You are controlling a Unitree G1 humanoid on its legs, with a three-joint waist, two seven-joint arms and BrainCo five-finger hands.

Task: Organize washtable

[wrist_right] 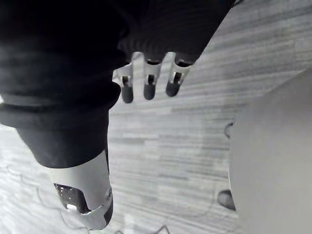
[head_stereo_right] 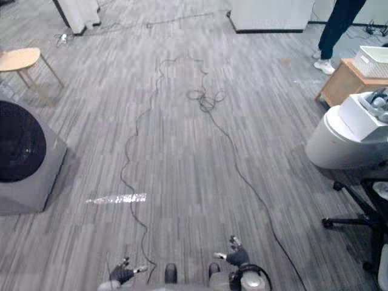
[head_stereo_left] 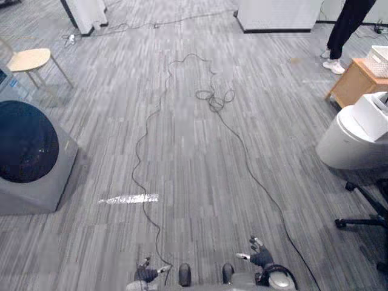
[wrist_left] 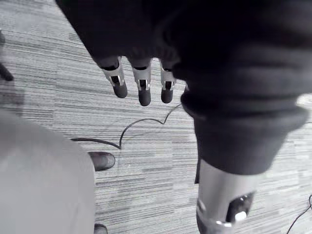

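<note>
My left hand point(head_stereo_left: 147, 271) hangs low at the bottom edge of the left eye view, over grey striped carpet. Its fingers point(wrist_left: 141, 87) point down, straight and relaxed, with nothing in them. My right hand point(head_stereo_left: 259, 256) hangs a little to the right of it, also low over the carpet. The fingers point(wrist_right: 148, 84) of that hand are straight too and hold nothing. Both hands are apart from every object in the room.
A grey box with a dark round door point(head_stereo_left: 27, 151) stands at the left, a wooden stool point(head_stereo_left: 30, 59) behind it. At the right are a white rounded unit point(head_stereo_left: 348, 142), a wooden table point(head_stereo_left: 354, 82) with a white basket point(head_stereo_left: 379, 60), a chair base point(head_stereo_left: 367, 212) and a person's legs point(head_stereo_left: 345, 30).
</note>
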